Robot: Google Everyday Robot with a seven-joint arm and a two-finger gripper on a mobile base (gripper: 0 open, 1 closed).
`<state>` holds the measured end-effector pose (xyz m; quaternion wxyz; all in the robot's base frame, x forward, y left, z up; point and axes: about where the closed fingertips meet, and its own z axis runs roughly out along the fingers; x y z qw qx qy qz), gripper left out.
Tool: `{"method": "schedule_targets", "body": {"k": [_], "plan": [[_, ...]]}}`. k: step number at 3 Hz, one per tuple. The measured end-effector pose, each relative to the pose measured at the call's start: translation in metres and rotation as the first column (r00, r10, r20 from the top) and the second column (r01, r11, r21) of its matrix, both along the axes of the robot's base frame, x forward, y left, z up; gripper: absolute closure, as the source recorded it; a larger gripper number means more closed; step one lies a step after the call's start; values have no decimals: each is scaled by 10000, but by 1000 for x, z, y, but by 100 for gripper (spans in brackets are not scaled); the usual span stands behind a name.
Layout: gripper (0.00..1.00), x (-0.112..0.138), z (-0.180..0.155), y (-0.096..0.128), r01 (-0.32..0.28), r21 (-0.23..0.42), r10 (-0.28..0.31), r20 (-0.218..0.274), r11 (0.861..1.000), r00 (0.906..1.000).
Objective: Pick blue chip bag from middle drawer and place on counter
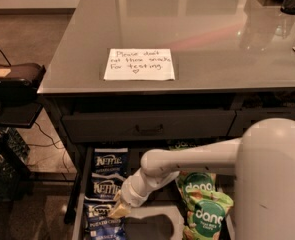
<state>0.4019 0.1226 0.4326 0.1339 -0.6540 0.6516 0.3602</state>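
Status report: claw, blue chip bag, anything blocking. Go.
Claw low in middle drawer, at right edge of frontmost blue chip bag. Bag flat in drawer, not lifted. Green dang bags lie apart to its right.

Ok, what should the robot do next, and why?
Probably raise the tool to lift out the blue chip bag: it is shut on that bag's right edge in the middle drawer, and the bag lies flat, not yet lifted.

Warm, dim light. Glare and pale reflections streak the far half of the bench point(212, 34), beyond the note point(139, 64). Under the bench front, deep shadow; the gripper point(118, 210) sits below it in the middle drawer point(78, 209), faintly lit.
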Motion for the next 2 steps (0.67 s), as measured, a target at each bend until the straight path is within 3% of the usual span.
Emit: {"method": "schedule_targets", "body": {"k": [1, 2], "plan": [[100, 13, 32, -18, 404, -171, -392, 659, 9990, 9971], [100, 37, 65, -44, 833, -336, -796, 994, 9960, 9919]]}}
